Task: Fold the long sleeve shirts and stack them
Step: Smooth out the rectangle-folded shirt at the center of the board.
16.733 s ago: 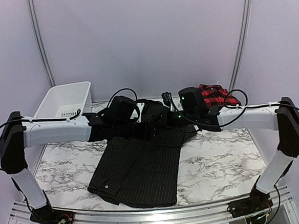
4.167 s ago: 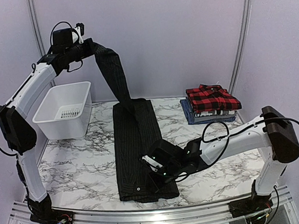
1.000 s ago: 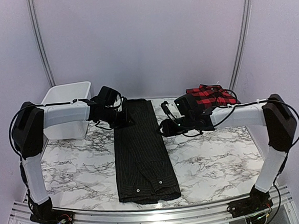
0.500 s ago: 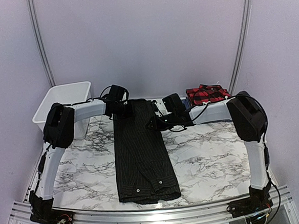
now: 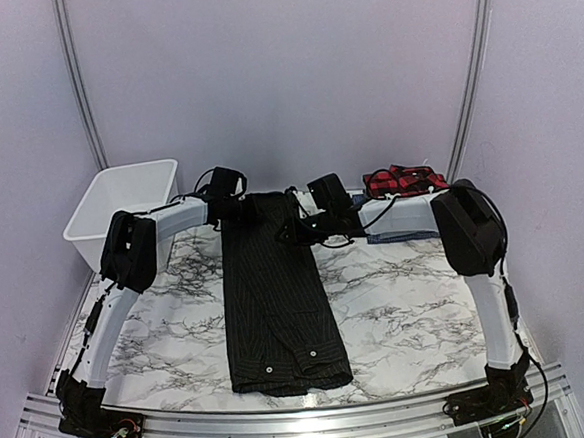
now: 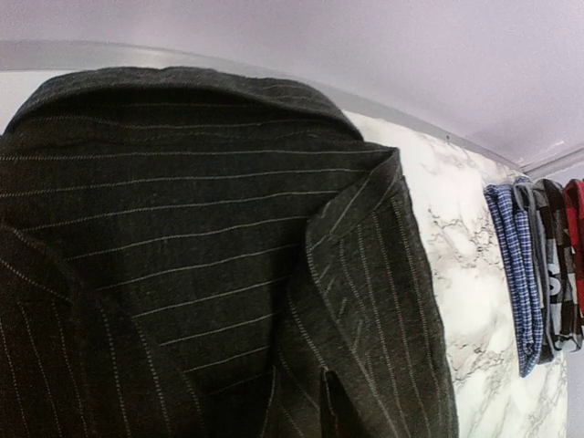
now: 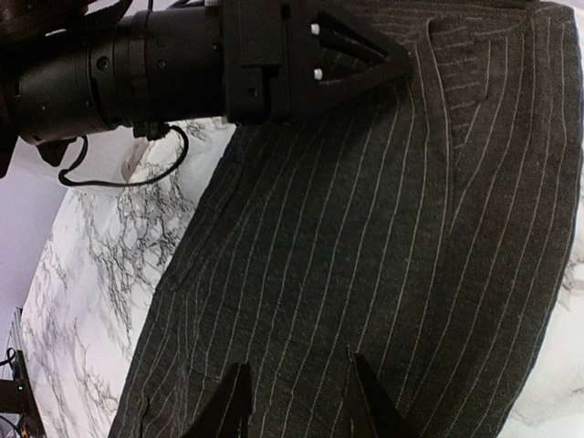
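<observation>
1. Black cloth shirt with thin white pinstripes [image 5: 278, 300] lies as one long narrow strip on the white marble-patterned table [image 5: 429, 310]. Its collar is at the far edge and its buttoned hem is near the arm bases.
2. Both grippers are at the collar end. The left gripper [image 7: 392, 59] is at the strip's left corner and the right gripper [image 7: 297, 406] is over its right side.
3. The right fingers [image 7: 233, 401] stand apart with striped cloth showing between them, gripping nothing. The left ones are slightly parted.
4. The next move is probably to bring the collar end toward the hem. If either side pinches only the top layer, the panels tucked underneath could slide out and undo the strip.
5. If the two sides take uneven holds, or lift at different heights, the fold would likely skew.
6. The right arm reaches across just beside the pile of folded shirts, which has the red-and-black plaid shirt [image 5: 402, 180] on top and the blue checked shirt [image 5: 398, 236] at the bottom. A wide swing could knock it over.
7. The white rectangular plastic bin [image 5: 133, 168] stands at the far left, apart from the strip. No cloth shows in the part of its inside that is in view.
</observation>
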`<state>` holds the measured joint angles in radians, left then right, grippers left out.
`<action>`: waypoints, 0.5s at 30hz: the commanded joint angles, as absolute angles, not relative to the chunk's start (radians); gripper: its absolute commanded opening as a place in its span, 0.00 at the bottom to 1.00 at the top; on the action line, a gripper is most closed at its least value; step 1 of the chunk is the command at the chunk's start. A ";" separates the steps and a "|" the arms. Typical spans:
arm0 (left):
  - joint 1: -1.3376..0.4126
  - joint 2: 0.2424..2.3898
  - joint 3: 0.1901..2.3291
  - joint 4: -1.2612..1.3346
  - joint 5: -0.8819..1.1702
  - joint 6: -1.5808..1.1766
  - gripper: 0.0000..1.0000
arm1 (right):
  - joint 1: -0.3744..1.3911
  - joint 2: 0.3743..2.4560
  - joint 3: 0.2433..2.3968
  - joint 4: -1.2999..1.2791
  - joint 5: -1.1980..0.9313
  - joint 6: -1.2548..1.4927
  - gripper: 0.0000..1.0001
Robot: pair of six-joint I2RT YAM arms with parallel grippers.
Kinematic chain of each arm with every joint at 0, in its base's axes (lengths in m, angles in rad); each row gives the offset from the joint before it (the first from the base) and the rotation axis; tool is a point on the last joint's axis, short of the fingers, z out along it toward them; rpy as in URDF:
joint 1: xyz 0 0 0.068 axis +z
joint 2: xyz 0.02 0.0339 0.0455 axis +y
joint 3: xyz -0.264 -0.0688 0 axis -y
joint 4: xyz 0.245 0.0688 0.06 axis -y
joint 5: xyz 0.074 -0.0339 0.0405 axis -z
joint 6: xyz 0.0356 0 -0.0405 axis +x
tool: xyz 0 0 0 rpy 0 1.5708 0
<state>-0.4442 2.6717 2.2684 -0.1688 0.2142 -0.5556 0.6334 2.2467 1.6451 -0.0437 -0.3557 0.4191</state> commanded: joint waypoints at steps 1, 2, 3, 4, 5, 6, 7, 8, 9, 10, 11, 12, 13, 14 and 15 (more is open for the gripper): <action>-0.449 2.595 2.303 -0.148 0.258 -0.544 0.20 | 0.627 2.268 1.708 -0.050 -0.367 0.448 0.30; -0.451 2.569 2.293 -0.147 0.260 -0.543 0.21 | 0.626 2.261 1.696 -0.035 -0.364 0.460 0.30; -0.452 2.540 2.276 -0.148 0.260 -0.542 0.21 | 0.626 2.255 1.685 -0.015 -0.365 0.469 0.30; -0.453 2.510 2.256 -0.147 0.256 -0.538 0.21 | 0.626 2.250 1.675 -0.009 -0.367 0.479 0.30; -0.454 2.479 2.228 -0.148 0.245 -0.537 0.21 | 0.622 2.254 1.676 0.008 -0.376 0.482 0.30; -0.456 2.439 2.190 -0.148 0.228 -0.536 0.21 | 0.617 2.263 1.685 0.027 -0.393 0.486 0.31; -0.458 2.398 2.149 -0.147 0.211 -0.536 0.20 | 0.611 2.278 1.701 0.038 -0.411 0.490 0.30; -0.460 2.356 2.096 -0.147 0.194 -0.539 0.19 | 0.604 2.293 1.716 0.055 -0.432 0.495 0.30; -0.463 2.288 2.013 -0.146 0.172 -0.544 0.17 | 0.596 2.312 1.742 0.074 -0.451 0.500 0.30; -0.465 2.236 1.943 -0.139 0.153 -0.553 0.15 | 0.591 2.337 1.768 0.089 -0.471 0.508 0.30; -0.469 2.184 1.862 -0.109 0.142 -0.556 0.15 | 0.585 2.361 1.797 0.103 -0.495 0.518 0.30; -0.473 2.134 1.785 -0.083 0.135 -0.559 0.15 | 0.578 2.390 1.830 0.115 -0.518 0.531 0.30; -0.475 2.095 1.715 -0.057 0.132 -0.562 0.15 | 0.572 2.417 1.861 0.132 -0.541 0.545 0.30; -0.478 2.059 1.651 -0.035 0.133 -0.564 0.15 | 0.566 2.444 1.891 0.149 -0.559 0.558 0.29; -0.478 2.033 1.602 -0.019 0.131 -0.567 0.14 | 0.561 2.470 1.922 0.165 -0.571 0.573 0.29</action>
<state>-0.4667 2.1513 1.7840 -0.1047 0.1711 -0.5613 0.5922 2.3802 1.8107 0.0654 -0.4747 0.5091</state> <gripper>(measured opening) 0.147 0.295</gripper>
